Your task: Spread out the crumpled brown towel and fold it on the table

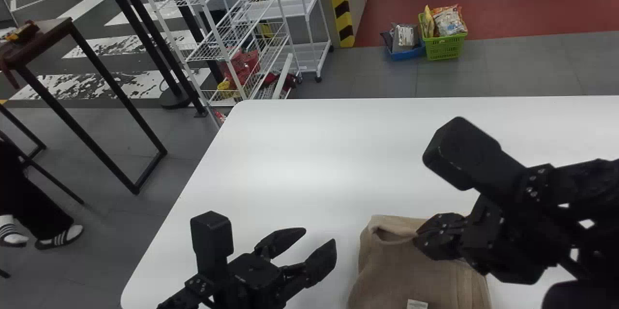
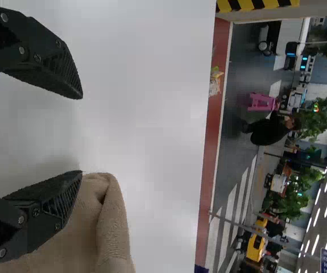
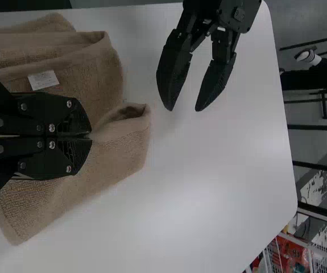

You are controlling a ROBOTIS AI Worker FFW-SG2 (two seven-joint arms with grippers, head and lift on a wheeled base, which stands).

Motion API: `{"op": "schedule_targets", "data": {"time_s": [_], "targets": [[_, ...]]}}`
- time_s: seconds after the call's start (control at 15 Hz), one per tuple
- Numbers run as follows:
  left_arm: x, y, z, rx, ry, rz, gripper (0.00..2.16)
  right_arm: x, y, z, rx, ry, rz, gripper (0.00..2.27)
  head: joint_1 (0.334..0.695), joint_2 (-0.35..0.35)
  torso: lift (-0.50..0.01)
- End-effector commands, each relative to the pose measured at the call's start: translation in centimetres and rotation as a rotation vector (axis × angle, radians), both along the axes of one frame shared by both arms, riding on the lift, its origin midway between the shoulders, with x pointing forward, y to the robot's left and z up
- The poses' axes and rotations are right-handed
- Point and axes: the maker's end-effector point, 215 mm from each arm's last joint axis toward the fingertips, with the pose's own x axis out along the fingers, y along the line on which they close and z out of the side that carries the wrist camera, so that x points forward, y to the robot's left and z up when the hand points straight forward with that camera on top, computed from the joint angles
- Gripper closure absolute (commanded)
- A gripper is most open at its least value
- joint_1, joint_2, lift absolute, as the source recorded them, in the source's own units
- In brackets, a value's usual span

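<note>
The crumpled brown towel [image 1: 411, 275] lies at the table's near edge in the head view, its far edge curled over and a white label near the bottom. My right gripper [image 1: 430, 237] is at the towel's far edge; in the right wrist view its fingers are closed together, and this gripper [image 3: 89, 136] has a bit of the towel [image 3: 118, 136] pinched at its tips. Left of the towel, my left gripper [image 1: 320, 247] stands open over the table, nothing between its fingers. In the left wrist view the left gripper [image 2: 81, 133] has one finger overlapping the towel [image 2: 109, 227].
The white table [image 1: 290, 154] has its left edge beside my left arm. Beyond it stand a white wire rack [image 1: 232, 33], a dark side table [image 1: 43, 38] and a green basket [image 1: 445, 47] on the floor.
</note>
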Motion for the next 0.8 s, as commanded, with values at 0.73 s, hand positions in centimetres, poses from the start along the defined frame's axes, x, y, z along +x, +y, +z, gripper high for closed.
{"op": "schedule_targets", "data": {"time_s": [0.73], "targets": [[0.9,0.9,-0.9,0.014,-0.029,0.042,0.46,-9.8,-0.2,-5.9,-0.091,0.119,0.068,1.22,0.695,0.350,-0.127]]}}
